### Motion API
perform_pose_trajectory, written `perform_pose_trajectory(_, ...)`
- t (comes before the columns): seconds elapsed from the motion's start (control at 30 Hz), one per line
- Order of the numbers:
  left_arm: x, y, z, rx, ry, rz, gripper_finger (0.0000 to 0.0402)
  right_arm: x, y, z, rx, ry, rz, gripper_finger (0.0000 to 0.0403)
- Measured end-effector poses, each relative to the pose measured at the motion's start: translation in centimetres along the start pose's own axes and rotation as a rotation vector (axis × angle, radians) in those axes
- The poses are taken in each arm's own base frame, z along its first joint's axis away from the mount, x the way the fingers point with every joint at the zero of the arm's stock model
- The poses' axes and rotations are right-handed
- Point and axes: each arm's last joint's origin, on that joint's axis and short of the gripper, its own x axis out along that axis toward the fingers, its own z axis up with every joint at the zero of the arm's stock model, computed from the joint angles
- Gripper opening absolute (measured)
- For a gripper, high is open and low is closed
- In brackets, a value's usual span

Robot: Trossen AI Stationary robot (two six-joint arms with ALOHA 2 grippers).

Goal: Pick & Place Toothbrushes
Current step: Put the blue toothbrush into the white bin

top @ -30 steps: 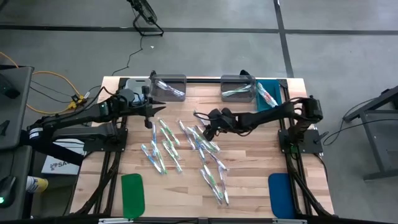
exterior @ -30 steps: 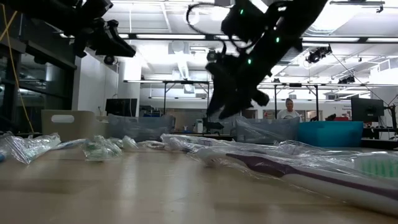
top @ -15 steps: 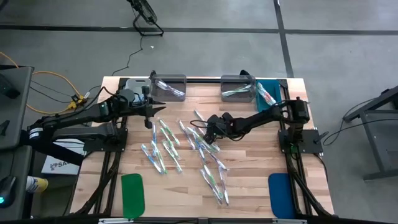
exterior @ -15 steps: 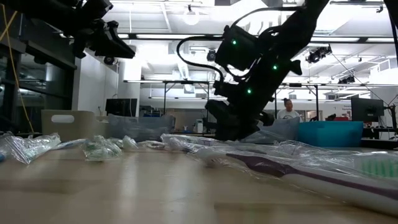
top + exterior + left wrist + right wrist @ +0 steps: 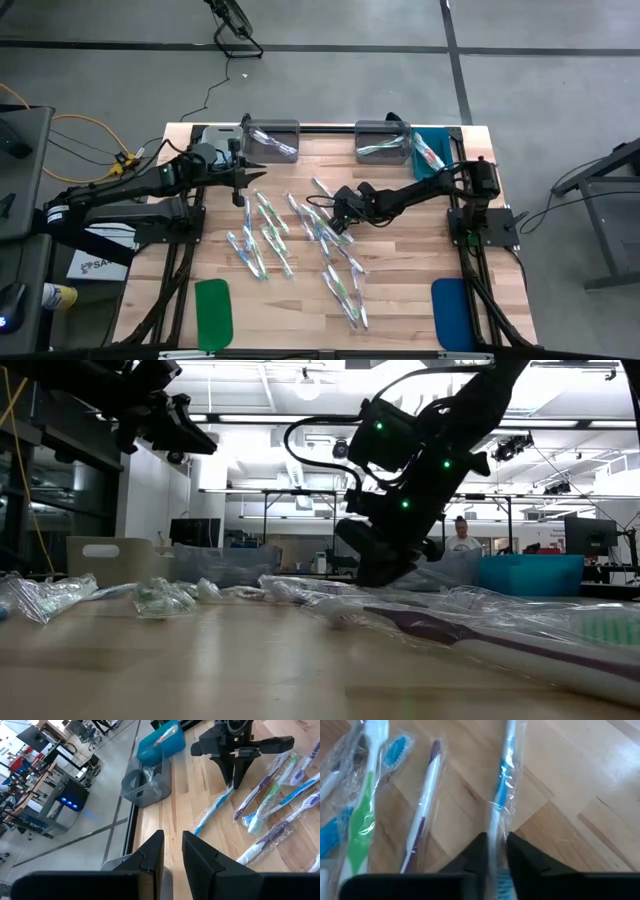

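Several clear-wrapped toothbrushes (image 5: 300, 235) lie loose on the wooden table (image 5: 400, 270), with green, blue or purple accents. My right gripper (image 5: 333, 207) is down at the pile's far edge, shut on a blue-and-white wrapped toothbrush (image 5: 502, 765). That toothbrush (image 5: 212, 812) lies flat, pointing toward the far edge. My left gripper (image 5: 245, 195) hangs above the table's left part, near the left grey bin (image 5: 272, 140). Its fingers (image 5: 155, 845) stand close together with nothing between them. My right gripper pinches the blue-and-white toothbrush between its two fingers (image 5: 479, 847), through the clear wrapper, on the whitish stretch (image 5: 493, 827) near one end. The fingers slant down from the table's right and lie across it. The toothbrush still lies along the table.
A second grey bin (image 5: 382, 140) and a blue bin (image 5: 430, 155) stand at the far edge, each with wrapped toothbrushes inside. A flat green pad (image 5: 213, 312) and a flat blue pad (image 5: 450, 312) lie at the near corners. A person (image 5: 462, 538) shows in the room behind.
My right gripper has come down to the table, a little toward the near edge, onto the far edge of the toothbrush pile. In the last half second it has hardly moved.
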Motion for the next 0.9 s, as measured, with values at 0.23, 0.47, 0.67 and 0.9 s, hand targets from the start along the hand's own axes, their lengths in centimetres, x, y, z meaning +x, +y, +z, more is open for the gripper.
perform_pose_trajectory(0.23,0.0,0.0,-0.1,0.000,0.006,-0.005,0.0065,-1.0,0.4,0.1,-0.005,-0.002,0.038,0.0010)
perform_pose_trajectory(0.47,0.6,-0.1,0.0,-0.064,0.002,-0.016,0.0065,-4.8,1.4,1.5,-0.028,-0.141,0.076,0.0008)
perform_pose_trajectory(0.67,2.3,-0.1,0.1,-0.129,-0.028,-0.054,0.0071,-7.8,2.8,2.5,-0.143,-0.337,0.085,0.0007)
perform_pose_trajectory(0.9,4.6,-0.4,0.2,-0.009,-0.066,-0.083,0.0157,-10.3,2.5,3.7,-0.107,-0.382,0.183,0.0005)
